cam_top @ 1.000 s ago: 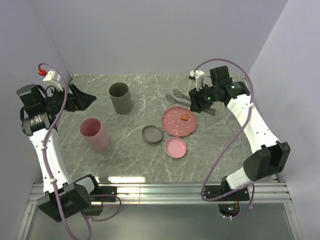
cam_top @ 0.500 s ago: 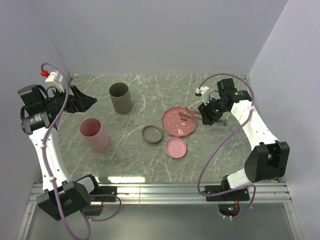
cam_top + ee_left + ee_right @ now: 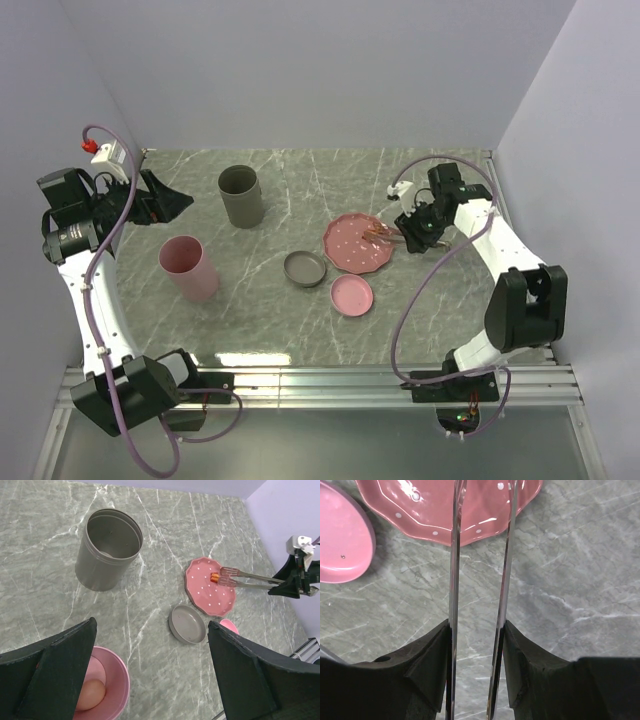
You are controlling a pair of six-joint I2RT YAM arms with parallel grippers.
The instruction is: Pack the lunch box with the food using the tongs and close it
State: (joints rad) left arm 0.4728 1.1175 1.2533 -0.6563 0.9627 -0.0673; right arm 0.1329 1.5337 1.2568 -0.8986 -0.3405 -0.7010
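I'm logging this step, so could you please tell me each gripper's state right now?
Left gripper: open, holding nothing.
Right gripper: closed on the tongs.

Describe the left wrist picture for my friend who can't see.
Metal tongs, held by the right end effector, reach over a pink dotted plate with their tips at an orange sausage bit. Nearby stand a grey tin, a shallow grey dish and a pink cup holding a peach egg.
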